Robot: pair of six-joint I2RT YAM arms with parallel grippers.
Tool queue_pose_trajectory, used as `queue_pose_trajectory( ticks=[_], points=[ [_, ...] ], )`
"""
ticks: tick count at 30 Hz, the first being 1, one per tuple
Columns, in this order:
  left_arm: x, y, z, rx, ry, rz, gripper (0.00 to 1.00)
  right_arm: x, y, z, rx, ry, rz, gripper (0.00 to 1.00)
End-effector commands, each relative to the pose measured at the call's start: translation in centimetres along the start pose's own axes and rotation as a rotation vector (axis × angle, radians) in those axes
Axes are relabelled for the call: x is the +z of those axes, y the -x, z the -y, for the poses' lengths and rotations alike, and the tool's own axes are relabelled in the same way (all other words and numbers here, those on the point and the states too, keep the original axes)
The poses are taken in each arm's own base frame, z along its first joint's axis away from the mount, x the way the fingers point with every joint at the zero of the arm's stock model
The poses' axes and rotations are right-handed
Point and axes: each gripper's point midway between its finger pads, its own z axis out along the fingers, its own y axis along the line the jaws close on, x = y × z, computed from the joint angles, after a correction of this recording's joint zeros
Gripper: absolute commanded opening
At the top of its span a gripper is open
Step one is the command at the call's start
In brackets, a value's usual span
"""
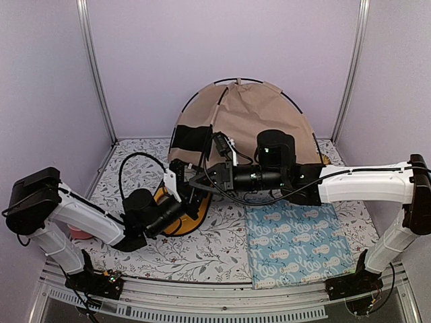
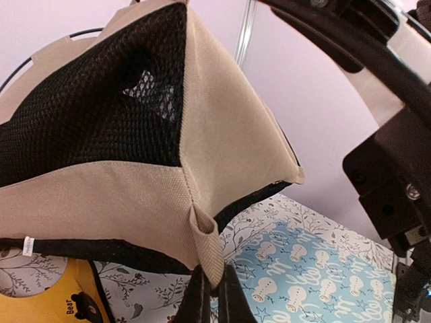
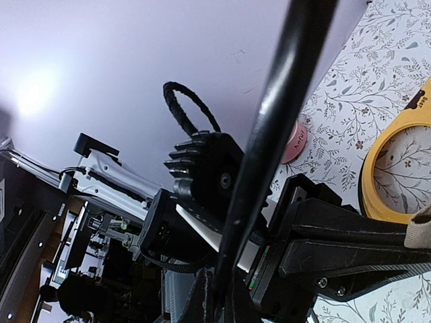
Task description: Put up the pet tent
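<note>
The pet tent [image 1: 252, 118] stands at the back of the table, beige fabric with thin black poles arching over it. In the left wrist view its black mesh panel [image 2: 101, 87] hangs above me, and my left gripper [image 2: 214, 286] is shut on the beige webbing loop [image 2: 210, 245] at the tent's lower corner. My right gripper [image 3: 222, 286] is shut on a black tent pole [image 3: 273, 128] that runs up and away from its fingers. From above, the left gripper [image 1: 190, 190] and the right gripper [image 1: 201, 180] meet close together at the tent's front left corner.
A yellow oval bowl tray [image 1: 182, 217] lies under both grippers. A light blue snowman mat [image 1: 296, 242] lies flat at the front right. A small pink object [image 1: 79, 233] sits by the left arm. Metal frame posts [image 1: 94, 67] flank the back wall.
</note>
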Motion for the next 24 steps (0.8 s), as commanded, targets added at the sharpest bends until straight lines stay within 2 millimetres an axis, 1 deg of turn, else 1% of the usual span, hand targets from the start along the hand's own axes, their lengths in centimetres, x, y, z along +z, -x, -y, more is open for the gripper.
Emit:
queue_pose_trajectory(
  ticks=[1,3,6,8,15,21,24],
  points=[
    [0.0,0.1,0.2,0.017,-0.008,0.004,0.0,-0.9,4.1,-0.4,-0.062,-0.032,0.123,0.0],
    [-0.4,-0.1,0.1,0.017,-0.004,-0.001,0.0,-1.3,4.8,0.3,-0.079,-0.076,0.148,0.0],
    [-1.0,-0.4,0.1,0.018,-0.002,-0.012,0.0,-1.7,5.6,2.2,-0.092,-0.14,0.166,0.0],
    [-1.4,-0.7,0.3,0.02,-0.003,-0.022,0.0,-1.8,7.0,2.1,-0.111,-0.15,0.195,0.0],
    [-2.7,-2.1,0.9,0.029,-0.002,-0.063,0.0,-2.6,9.1,3.7,-0.12,-0.197,0.245,0.0],
    [-3.3,-2.9,1.4,0.055,0.006,-0.089,0.0,-3.1,10.4,4.7,-0.125,-0.23,0.28,0.0],
    [-3.4,-2.9,1.5,0.064,0.015,-0.09,0.0,-3.0,10.4,5.0,-0.129,-0.239,0.278,0.0]
  ],
)
